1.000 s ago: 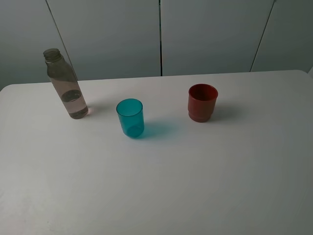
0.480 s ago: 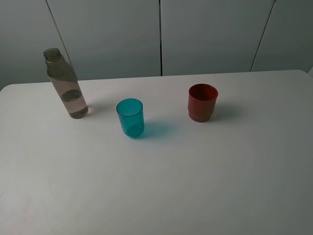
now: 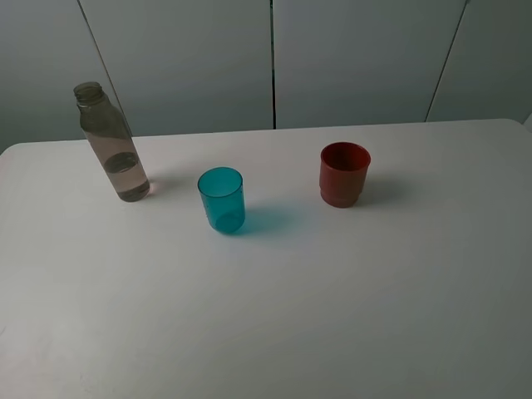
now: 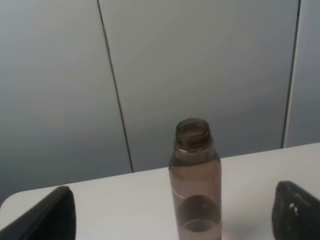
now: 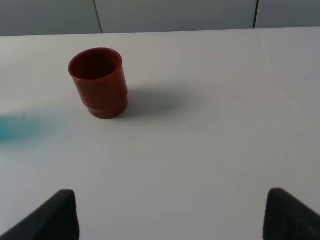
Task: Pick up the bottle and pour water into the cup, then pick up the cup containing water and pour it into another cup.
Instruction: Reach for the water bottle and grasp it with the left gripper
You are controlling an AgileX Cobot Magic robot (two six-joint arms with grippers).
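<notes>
The bottle [image 3: 112,143] stands upright and uncapped at the table's back left, with water in its lower part. The teal cup [image 3: 221,199] stands right of it, near the middle. The red cup [image 3: 343,173] stands further right. Neither gripper shows in the exterior view. In the left wrist view the bottle [image 4: 196,185] stands ahead, between the wide-apart fingers of my open left gripper [image 4: 172,216], which is short of it and not touching. In the right wrist view my right gripper [image 5: 170,217] is open and empty, with the red cup [image 5: 98,82] well ahead, off to one side.
The white table [image 3: 332,299] has rounded back corners. Grey wall panels [image 3: 274,58] stand close behind its back edge. A teal-tinted shadow [image 5: 17,127] of the teal cup lies at the edge of the right wrist view.
</notes>
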